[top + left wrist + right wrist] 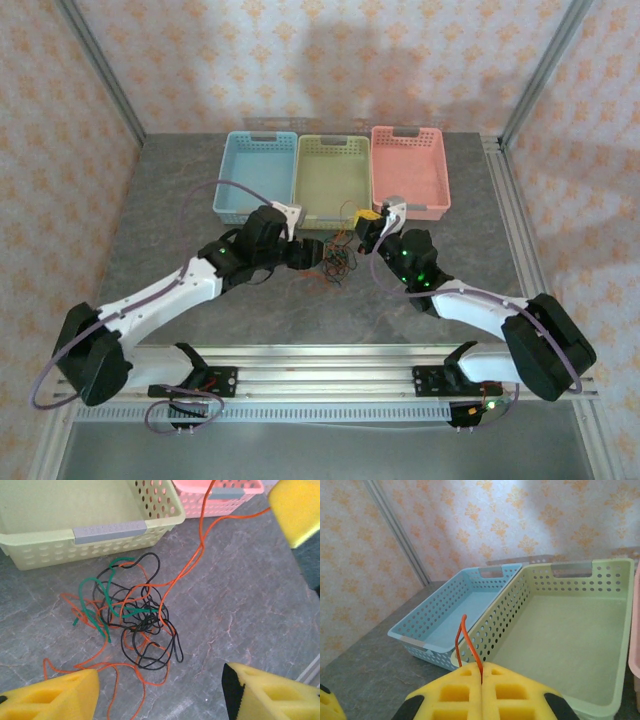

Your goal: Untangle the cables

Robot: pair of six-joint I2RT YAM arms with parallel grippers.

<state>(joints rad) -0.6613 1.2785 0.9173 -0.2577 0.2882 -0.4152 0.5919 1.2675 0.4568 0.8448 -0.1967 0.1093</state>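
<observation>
The cables [135, 615] lie in a loose tangle of orange, black and green strands on the grey table, just in front of the green basket. My left gripper [160, 695] is open above the near side of the tangle, its yellow foam fingers [50, 697] wide apart with nothing between them. One orange cable [200, 545] runs up and right out of the tangle to a yellow pad [295, 510] of my right gripper. My right gripper [481, 672] is shut on this orange cable [462, 640], and a short loop sticks out above its pads. From above, the tangle [338, 262] lies between both grippers.
Three perforated baskets stand side by side at the back: blue [228, 190], green [304, 185] and pink [378, 170]. The green basket's near wall [50, 550] is close behind the tangle. Metal frame posts [100, 70] rise at the table's corners.
</observation>
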